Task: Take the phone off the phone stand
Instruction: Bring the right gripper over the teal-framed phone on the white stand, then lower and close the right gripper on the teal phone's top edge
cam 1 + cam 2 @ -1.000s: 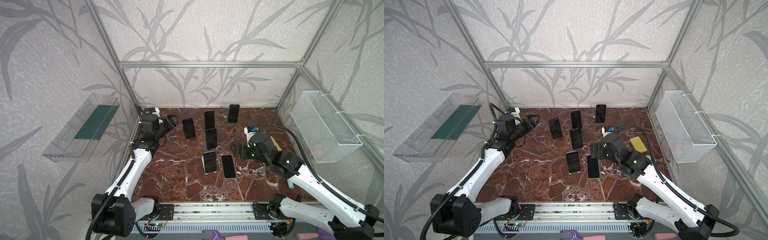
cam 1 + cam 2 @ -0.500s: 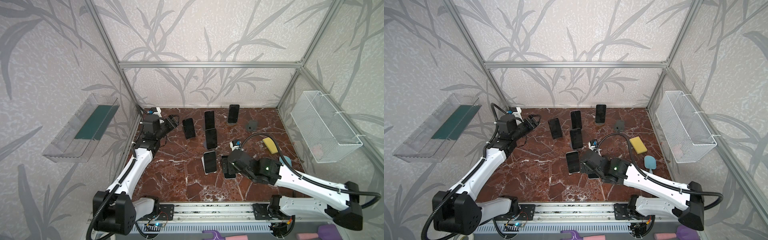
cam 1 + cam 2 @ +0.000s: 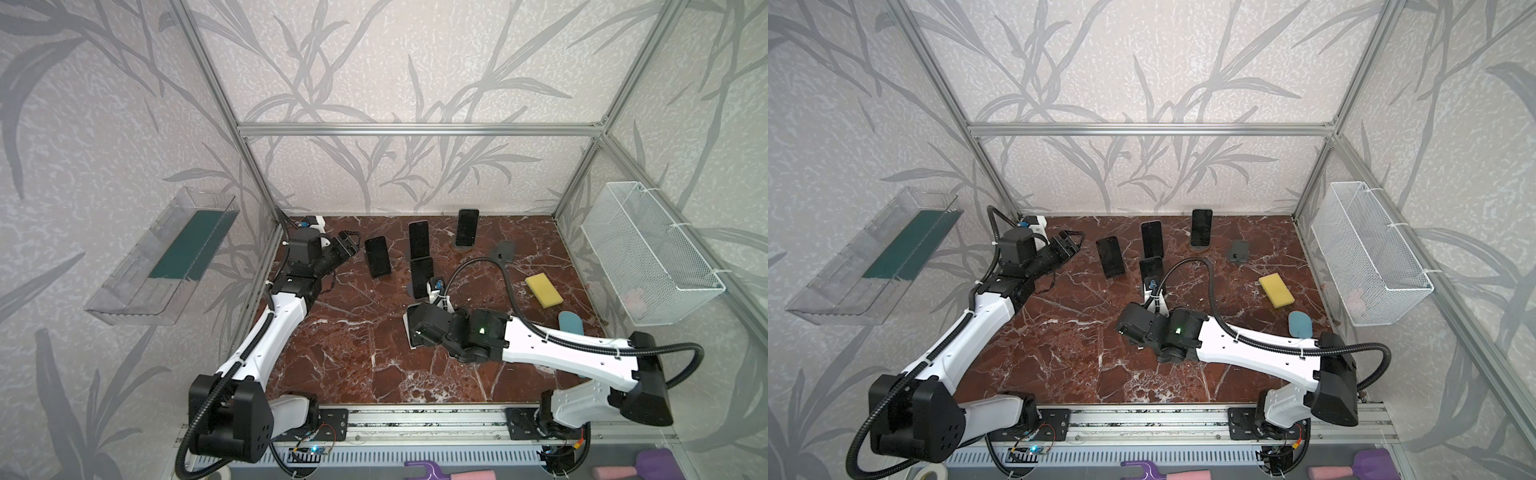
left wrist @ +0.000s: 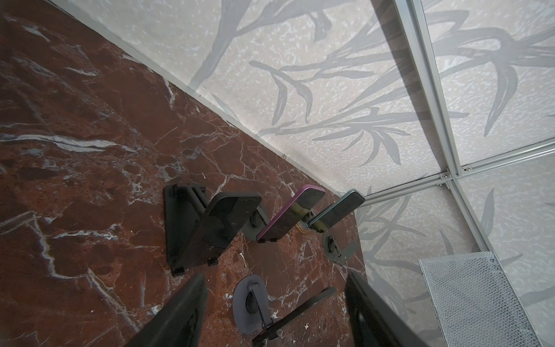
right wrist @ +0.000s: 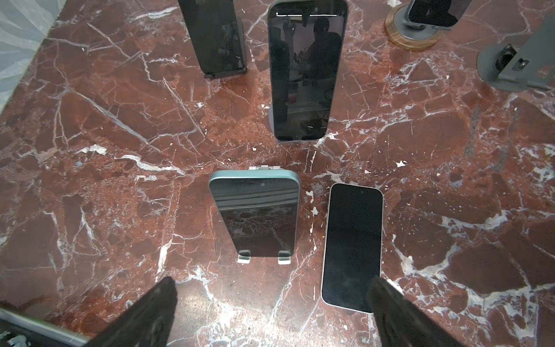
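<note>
Several phones lean on stands on the red marble table (image 3: 357,357). In the right wrist view a teal phone (image 5: 255,216) rests on a white phone stand (image 5: 242,257), and a white-edged phone (image 5: 353,246) lies flat beside it. My right gripper (image 5: 271,303) hovers open just in front of both with nothing between its fingers. In both top views the right wrist (image 3: 432,328) (image 3: 1142,328) covers these two phones. My left gripper (image 3: 347,245) (image 4: 273,300) hangs at the back left, jaws apart and empty, facing a black phone (image 4: 222,228) on a black stand.
Further back stand a dark phone on a grey stand (image 5: 303,72), a purple phone (image 3: 418,240), a phone on a wooden base (image 3: 467,227) and an empty grey stand (image 3: 503,250). A yellow sponge (image 3: 543,290) lies at the right. A wire basket (image 3: 648,257) hangs on the right wall.
My right arm has swung left and toward the front, over the two near phones, and its jaws have widened. The left gripper has stayed in place with its jaws slightly narrower.
</note>
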Tool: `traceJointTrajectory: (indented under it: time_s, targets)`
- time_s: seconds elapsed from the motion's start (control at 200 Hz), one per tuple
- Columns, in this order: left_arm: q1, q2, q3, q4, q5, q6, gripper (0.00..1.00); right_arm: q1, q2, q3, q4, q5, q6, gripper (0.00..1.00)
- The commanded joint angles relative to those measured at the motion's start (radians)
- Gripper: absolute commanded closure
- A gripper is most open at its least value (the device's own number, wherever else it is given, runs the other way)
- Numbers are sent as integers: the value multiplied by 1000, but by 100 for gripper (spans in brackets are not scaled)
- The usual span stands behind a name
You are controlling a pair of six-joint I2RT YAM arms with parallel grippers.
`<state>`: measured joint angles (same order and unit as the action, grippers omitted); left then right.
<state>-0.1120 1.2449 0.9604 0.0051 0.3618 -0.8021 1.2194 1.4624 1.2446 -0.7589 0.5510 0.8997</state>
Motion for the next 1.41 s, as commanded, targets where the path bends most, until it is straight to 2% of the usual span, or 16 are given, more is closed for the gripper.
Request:
traceJointTrajectory:
  time_s: [0.0,0.09,0.42,0.575,0.766,1.041,1.401]
  targets:
    - [0,-35,5,45,41,-51,27,6,42,32,23,52,-15,1]
    - [-6,-36,10,45,48,-50,27,-6,69,44,43,54,-26,1]
    - [-9,-24,15,37,41,-32,27,-80,114,34,155,-69,-93,1]
    - [-9,-17,11,45,48,-35,27,-104,116,17,158,-42,-76,1]
    - [-8,-7,16,20,31,-33,27,-115,140,0,235,-86,-107,1]
    - [-6,-6,13,30,38,-46,27,-126,170,-13,264,-79,-102,1]
    - [-6,1,6,52,57,-66,27,-133,176,-20,238,-53,-100,0]
